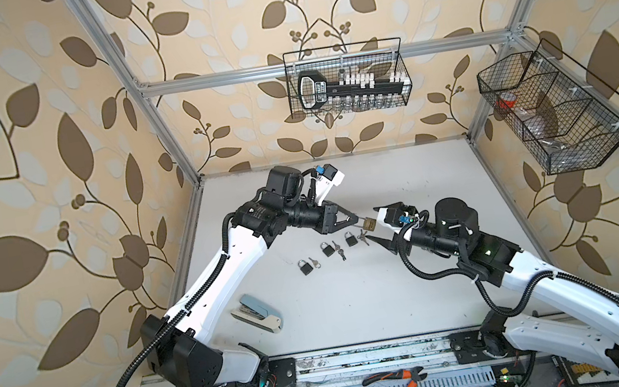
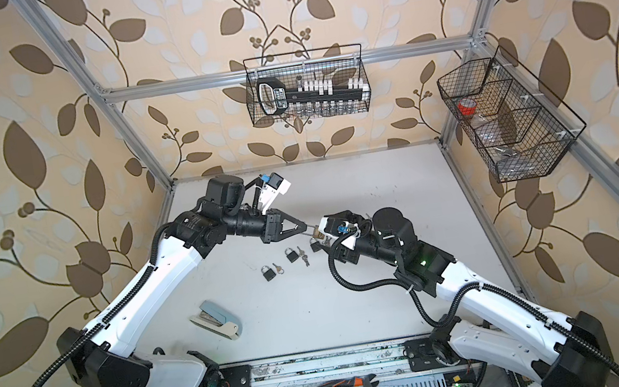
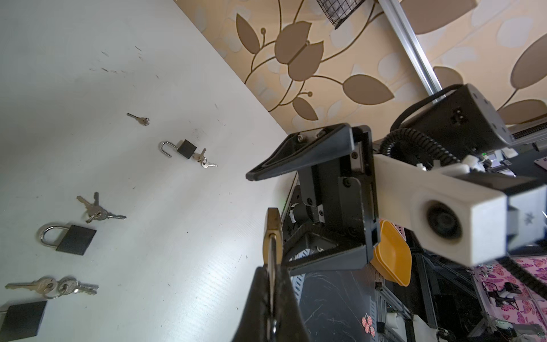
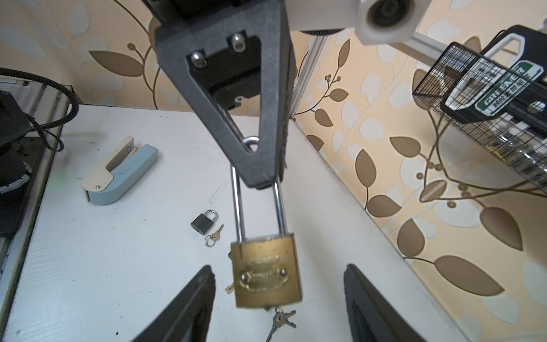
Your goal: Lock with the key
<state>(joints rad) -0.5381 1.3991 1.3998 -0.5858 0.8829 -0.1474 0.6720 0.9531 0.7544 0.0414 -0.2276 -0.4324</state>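
Left gripper point(image 4: 264, 177) clamps the shackle point(image 4: 280, 207) of the brass padlock point(image 4: 266, 275); right gripper point(image 4: 278, 271) stands wide, flanking its body.

Light bright, even and diffuse. Shadows on table point(image 1: 358, 300) soft and faint. Mild sheen on table in left wrist view. Padlock point(image 4: 266, 278) slightly blurred in right wrist view. Both top views bow at edges.
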